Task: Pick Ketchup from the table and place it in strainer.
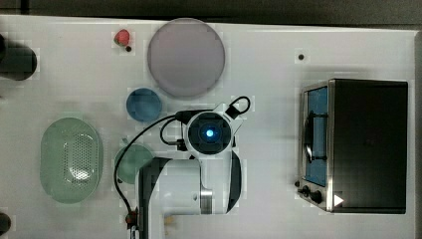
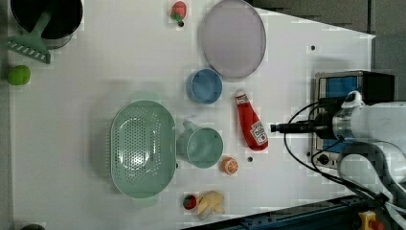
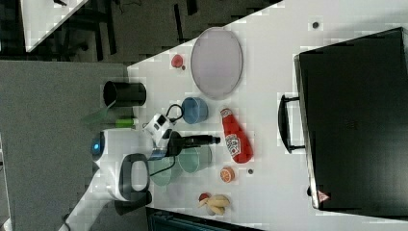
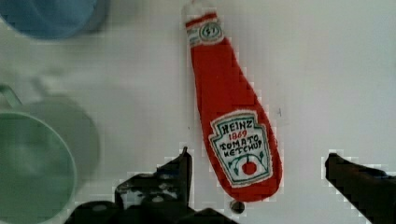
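The Ketchup (image 2: 251, 125) is a red squeeze bottle with a white cap, lying flat on the white table between the green cup and the oven. It also shows in the right view (image 3: 235, 135) and in the wrist view (image 4: 231, 116), label up. My gripper (image 4: 257, 155) hangs above the bottle's thick end, open, with one black finger (image 4: 182, 168) on each side of the label and nothing held. From the side the gripper (image 2: 275, 128) stands well above the table. The strainer (image 2: 142, 148), a pale mint-green oval basket (image 1: 71, 159), lies empty beyond the cup.
A green cup (image 2: 203, 146) and a blue bowl (image 2: 204, 86) sit close to the bottle. A grey plate (image 2: 233, 38), an orange slice (image 2: 230, 165), a banana with a strawberry (image 2: 210, 201) and a black pot (image 2: 48, 17) lie around. A toaster oven (image 1: 358, 144) stands by the arm.
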You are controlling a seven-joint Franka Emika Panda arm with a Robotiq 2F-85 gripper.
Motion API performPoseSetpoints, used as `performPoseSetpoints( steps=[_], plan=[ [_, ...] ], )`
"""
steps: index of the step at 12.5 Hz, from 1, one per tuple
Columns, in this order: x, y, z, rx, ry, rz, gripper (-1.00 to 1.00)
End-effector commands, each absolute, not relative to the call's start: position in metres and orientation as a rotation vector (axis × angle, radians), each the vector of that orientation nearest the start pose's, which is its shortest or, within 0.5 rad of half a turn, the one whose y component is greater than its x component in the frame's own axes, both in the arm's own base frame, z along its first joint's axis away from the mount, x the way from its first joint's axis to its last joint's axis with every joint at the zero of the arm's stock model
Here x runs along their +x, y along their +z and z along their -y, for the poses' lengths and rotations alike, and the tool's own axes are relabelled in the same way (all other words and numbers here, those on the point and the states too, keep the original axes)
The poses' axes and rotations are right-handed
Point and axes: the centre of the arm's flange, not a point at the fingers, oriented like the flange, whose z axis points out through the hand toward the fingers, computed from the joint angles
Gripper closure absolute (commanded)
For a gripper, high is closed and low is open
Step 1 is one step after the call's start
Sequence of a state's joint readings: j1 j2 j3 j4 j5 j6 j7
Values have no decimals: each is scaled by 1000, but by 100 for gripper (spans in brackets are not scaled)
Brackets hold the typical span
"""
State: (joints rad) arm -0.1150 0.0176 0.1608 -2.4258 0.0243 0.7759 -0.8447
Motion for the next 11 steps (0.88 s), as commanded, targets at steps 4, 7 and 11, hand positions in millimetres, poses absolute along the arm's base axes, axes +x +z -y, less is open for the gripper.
performPoseSetpoints(
  steps=[4, 7, 11],
  plan=[
    [480, 225, -25, -3074, 187, 271, -100],
    [479, 196, -22, -3067, 184, 255, -100],
    [478, 166, -20, -3063, 160, 237, -100]
  ],
)
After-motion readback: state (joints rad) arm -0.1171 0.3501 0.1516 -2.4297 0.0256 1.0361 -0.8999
